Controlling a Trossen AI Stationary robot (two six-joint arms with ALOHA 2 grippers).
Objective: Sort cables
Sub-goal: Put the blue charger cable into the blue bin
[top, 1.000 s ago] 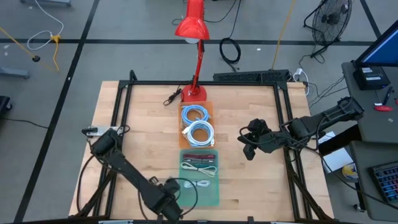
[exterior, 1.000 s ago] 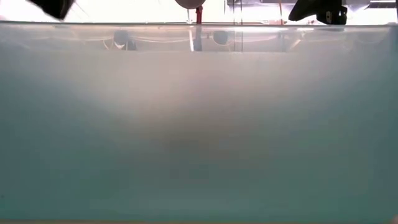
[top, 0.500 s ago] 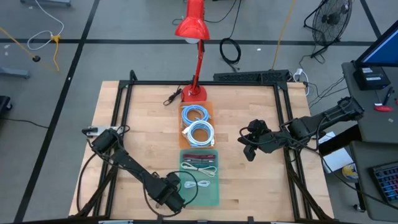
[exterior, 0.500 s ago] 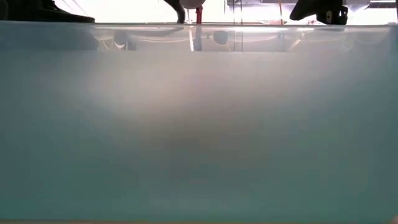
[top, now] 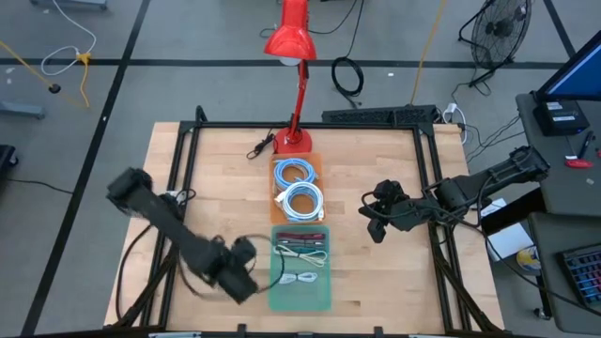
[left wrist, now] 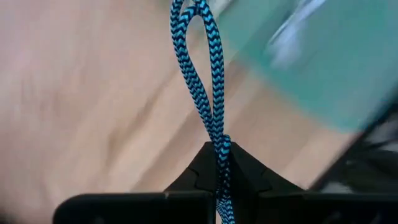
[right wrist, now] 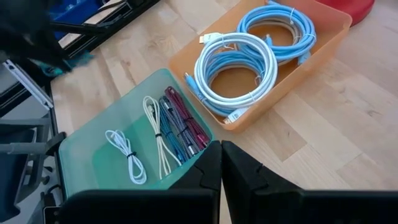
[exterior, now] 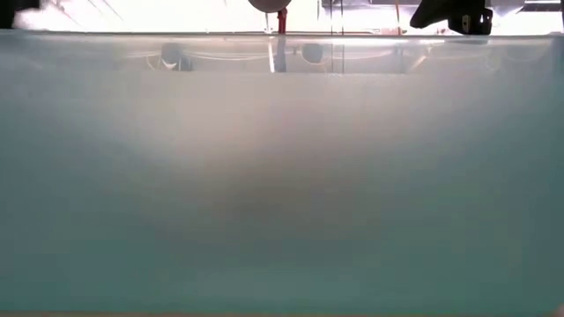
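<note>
A pale wooden table (top: pixel 216 178) with a black frame stood on a grey floor (top: pixel 188 38) crossed by dark seams, filling the middle of the high view. At the top centre a red lamp (top: pixel 291 42) rose from the table's far edge, with a black cable loop (top: pixel 347 75) on the floor just to its right and a fan (top: pixel 498 33) at the upper right. A desk with a blue screen (top: pixel 577 75) occupied the right edge.
</note>
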